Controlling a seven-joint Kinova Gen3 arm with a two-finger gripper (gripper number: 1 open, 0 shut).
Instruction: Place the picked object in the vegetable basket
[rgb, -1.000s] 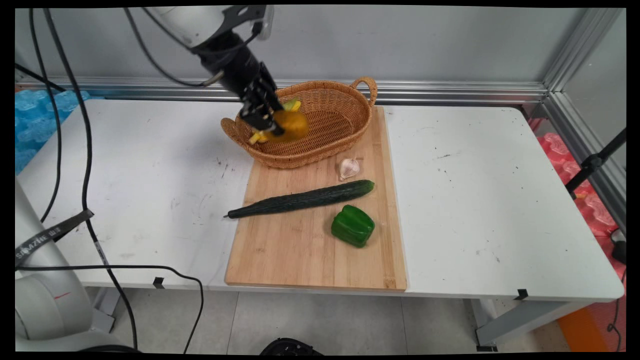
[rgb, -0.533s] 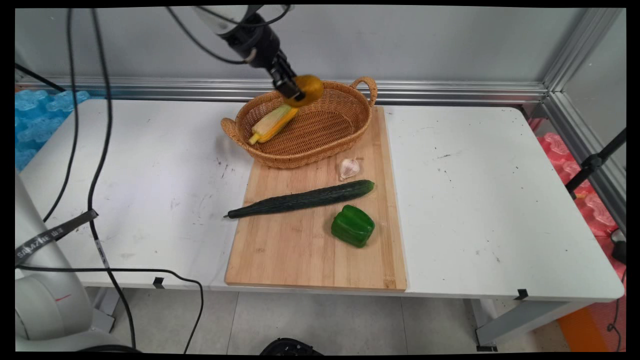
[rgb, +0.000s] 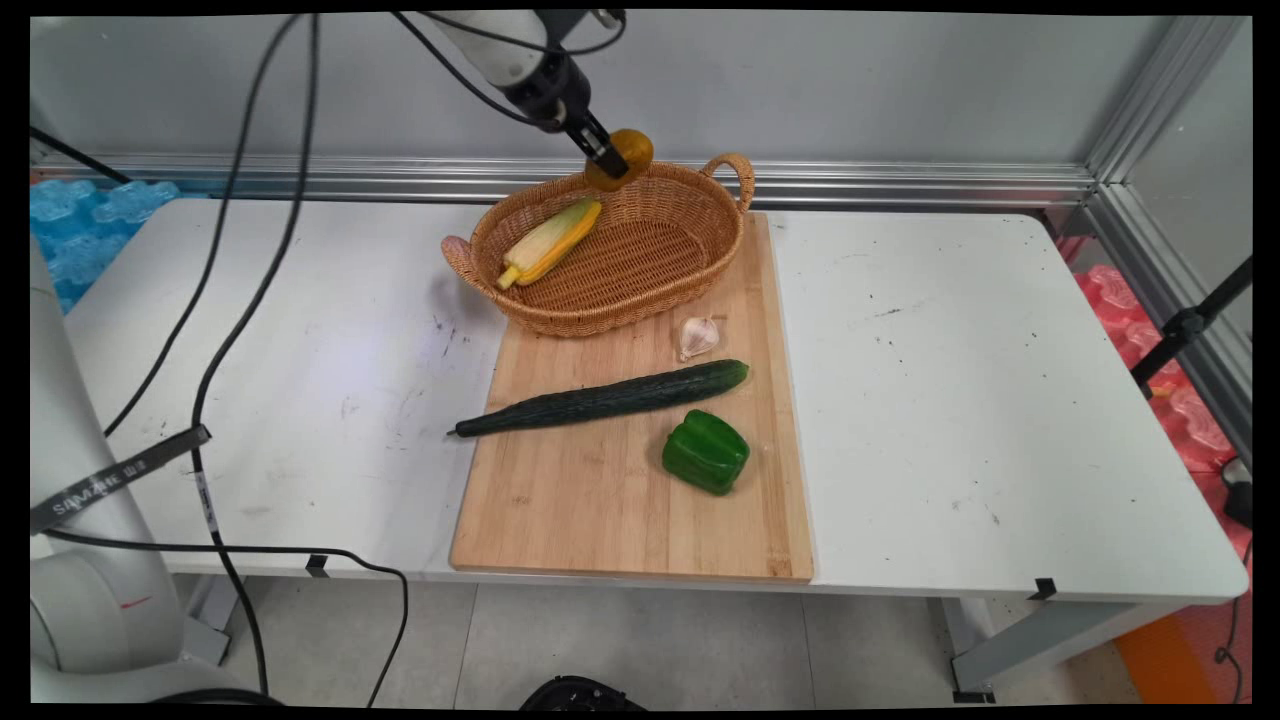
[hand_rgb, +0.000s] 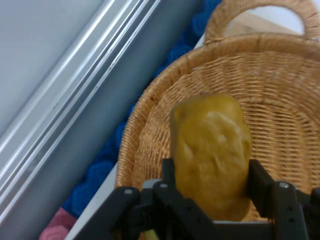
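hand view shows the black two-finger gripper (hand_rgb: 210, 187) clamped on a brownish-yellow lumpy potato (hand_rgb: 211, 155), held above the woven wicker basket (rgb: 690, 205); it is lifted but not set down anywhere.

Bright, even overhead light; faint soft shadows on the table (rgb: 950, 400); hand view slightly blurred

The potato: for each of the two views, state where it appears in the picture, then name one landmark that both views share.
Main view: the potato sits top centre, held in the gripper above the basket's far rim.
Hand view: the potato fills the lower centre, clamped between the fingers.
Shared landmark: the wicker basket.
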